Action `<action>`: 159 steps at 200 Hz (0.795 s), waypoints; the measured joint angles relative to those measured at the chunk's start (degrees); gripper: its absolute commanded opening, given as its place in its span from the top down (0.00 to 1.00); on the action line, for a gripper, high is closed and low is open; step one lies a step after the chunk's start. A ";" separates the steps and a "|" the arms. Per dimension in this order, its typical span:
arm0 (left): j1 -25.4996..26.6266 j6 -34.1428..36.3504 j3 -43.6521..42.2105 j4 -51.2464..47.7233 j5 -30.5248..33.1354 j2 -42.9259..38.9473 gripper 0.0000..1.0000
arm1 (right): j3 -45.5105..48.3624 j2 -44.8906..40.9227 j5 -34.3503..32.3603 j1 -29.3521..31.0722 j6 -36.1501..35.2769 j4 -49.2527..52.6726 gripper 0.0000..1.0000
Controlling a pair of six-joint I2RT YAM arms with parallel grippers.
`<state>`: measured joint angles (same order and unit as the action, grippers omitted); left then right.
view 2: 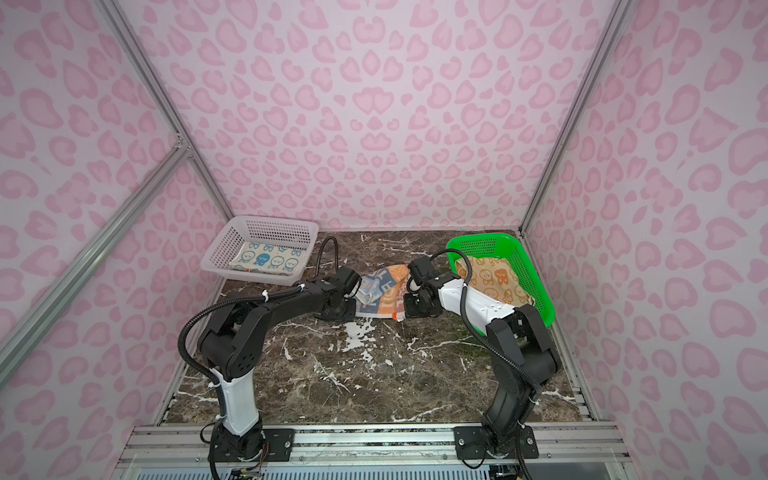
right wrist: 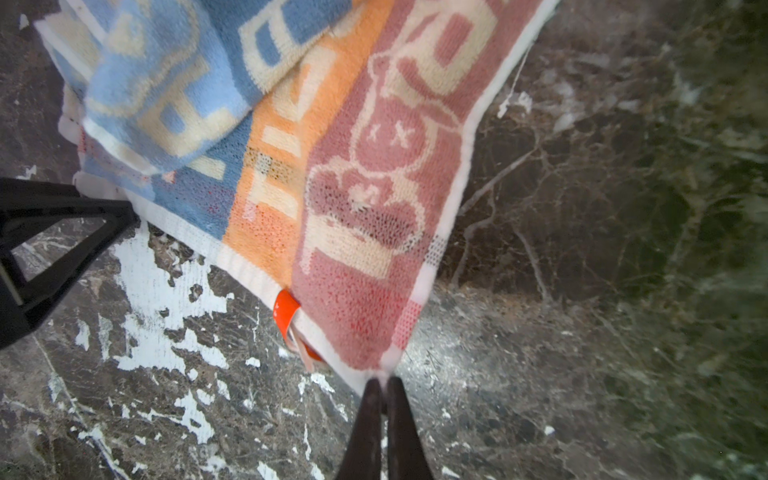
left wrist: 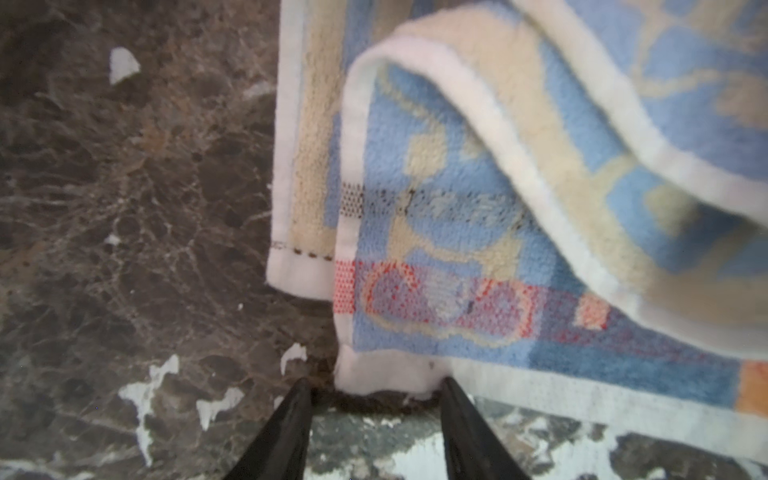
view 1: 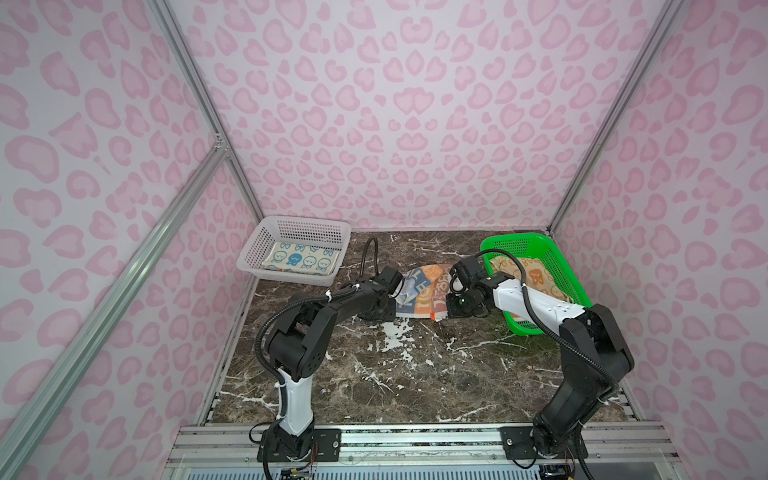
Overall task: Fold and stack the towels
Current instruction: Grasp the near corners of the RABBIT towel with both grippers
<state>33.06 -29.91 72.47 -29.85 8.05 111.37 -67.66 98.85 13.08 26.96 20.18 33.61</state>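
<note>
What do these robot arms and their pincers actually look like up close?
The left arm and right arm match: chunky black joints, plus one glossy white link each. A ribbed black cable runs along each, held by white ties. The left pincer and right pincer each have two slim, tapering black fingers.

The orange towel (view 1: 540, 278) (in green basket (view 1: 559, 266)) sits partly behind right arm (view 1: 536, 301).

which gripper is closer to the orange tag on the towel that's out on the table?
Right. The right gripper is shut on the towel corner right beside the orange tag. The left gripper, jaws open, sits at the towel's other near corner.
</note>
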 measured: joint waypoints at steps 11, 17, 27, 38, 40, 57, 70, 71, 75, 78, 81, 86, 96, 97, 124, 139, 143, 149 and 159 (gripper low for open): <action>0.00 -0.04 0.44 0.22 -0.20 0.39 0.54 | 0.20 0.00 0.07 0.00 0.15 -0.13 1.00; -0.02 -0.04 0.63 0.42 -0.22 0.55 0.54 | 0.44 -0.11 0.07 0.04 0.20 -0.42 1.00; -0.11 -0.02 0.81 0.85 -0.33 0.68 0.55 | 0.83 -0.28 0.09 0.15 0.22 -0.57 1.00; -0.20 -0.04 0.83 1.20 -0.42 0.68 0.55 | 1.11 -0.31 0.09 0.22 0.22 -0.70 1.00; -0.22 -0.04 0.83 1.25 -0.46 0.68 0.55 | 1.16 -0.31 0.09 0.22 0.22 -0.74 1.00; -0.39 -0.04 0.83 1.33 -0.61 0.68 0.56 | 1.49 -0.42 0.11 0.31 0.22 -0.79 1.00; -0.52 -0.07 0.83 1.44 -0.63 0.68 0.56 | 1.66 -0.46 0.13 0.31 0.22 -1.05 1.00; -0.57 -0.07 0.83 1.44 -0.63 0.68 0.56 | 1.66 -0.46 0.13 0.31 0.22 -1.07 1.00; -0.59 -0.07 0.83 1.51 -0.66 0.68 0.56 | 1.68 -0.46 0.13 0.31 0.22 -1.07 1.00; -0.63 -0.09 0.83 1.57 -0.70 0.68 0.56 | 1.68 -0.48 0.17 0.31 0.22 -1.07 1.00; -0.66 -0.09 0.83 1.62 -0.74 0.66 0.56 | 1.70 -0.48 0.22 0.31 0.22 -1.11 1.00; -0.70 -0.15 0.83 1.68 -0.79 0.57 0.56 | 1.73 -0.48 0.28 0.31 0.22 -1.14 1.00; -0.79 -0.48 0.70 1.79 -1.22 0.42 0.57 | 1.77 -0.50 0.31 0.31 0.22 -1.16 1.00; -0.81 -0.48 0.70 1.81 -1.25 0.39 0.57 | 1.77 -0.50 0.31 0.31 0.22 -1.16 1.00; -1.07 -1.27 -0.04 2.60 -1.60 -0.50 0.58 | 1.77 -0.50 0.44 0.31 0.22 -1.18 1.00; -1.09 -1.57 -0.37 2.93 -1.55 -1.22 0.58 | 1.77 -0.50 0.46 0.28 0.22 -1.18 1.00; -1.11 -1.66 -0.37 2.97 -1.57 -1.29 0.58 | 1.77 -0.52 0.46 0.28 0.22 -1.18 1.00; -1.14 -1.73 -0.37 3.10 -1.57 -1.33 0.58 | 1.77 -0.59 0.46 0.28 0.20 -1.18 1.00; -1.25 -1.73 -0.35 3.15 -1.57 -1.27 0.59 | 1.77 -0.70 0.46 0.28 0.20 -1.20 1.00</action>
<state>31.81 -31.64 72.12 -26.70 6.48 110.10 -65.89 98.15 13.54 27.24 20.38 32.40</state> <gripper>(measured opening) 0.416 0.052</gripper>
